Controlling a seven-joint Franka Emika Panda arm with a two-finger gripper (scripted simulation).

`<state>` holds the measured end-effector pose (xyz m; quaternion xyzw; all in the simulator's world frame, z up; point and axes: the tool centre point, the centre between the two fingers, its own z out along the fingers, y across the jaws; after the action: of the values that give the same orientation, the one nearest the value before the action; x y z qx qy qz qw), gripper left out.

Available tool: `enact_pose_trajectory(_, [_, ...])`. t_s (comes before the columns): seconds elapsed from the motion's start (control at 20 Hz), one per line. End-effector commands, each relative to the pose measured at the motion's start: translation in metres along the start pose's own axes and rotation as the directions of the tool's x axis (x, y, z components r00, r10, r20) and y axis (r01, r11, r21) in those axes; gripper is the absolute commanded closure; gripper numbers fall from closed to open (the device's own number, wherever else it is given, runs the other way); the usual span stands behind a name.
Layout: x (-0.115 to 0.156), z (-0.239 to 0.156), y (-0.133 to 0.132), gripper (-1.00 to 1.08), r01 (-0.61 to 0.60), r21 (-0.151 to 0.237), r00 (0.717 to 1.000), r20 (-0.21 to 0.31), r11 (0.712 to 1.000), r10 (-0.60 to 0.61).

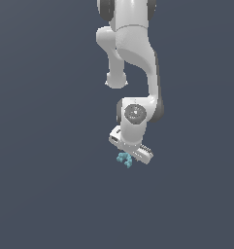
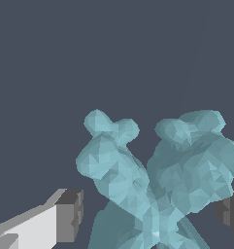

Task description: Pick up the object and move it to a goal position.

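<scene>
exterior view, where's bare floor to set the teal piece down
Bare dark floor lies on both sides of the arm and along the near edge below the teal piece. The only crowded spot is right under the gripper, where the piece sits between the fingers.

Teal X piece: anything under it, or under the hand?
The small light-teal, knobbly X-shaped piece sits between the white robot hand's dark pads. Around it, only plain dark surface. Directly beneath it is hidden.
</scene>
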<state>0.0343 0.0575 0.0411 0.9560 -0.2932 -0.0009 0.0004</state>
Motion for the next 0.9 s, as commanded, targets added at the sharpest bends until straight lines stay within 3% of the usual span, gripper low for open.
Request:
enact_pose_trajectory(0.0, [0.001,0.001,-0.001,-0.92,0.000,0.001,1.000,-0.001,1.000,0.000])
enact_pose_trajectory(0.05, [0.001,0.001,-0.001,1.08,0.000,0.001,1.000,-0.001,1.000,0.000])
enact_pose_trajectory(0.6, [0.001,0.000,-0.001,1.08,0.000,0.002,1.000,-0.003,1.000,0.000])
enact_pose_trajectory(0.85, [0.007,-0.021,-0.016,1.08,0.032,0.032,0.999,-0.029,0.999,-0.032])
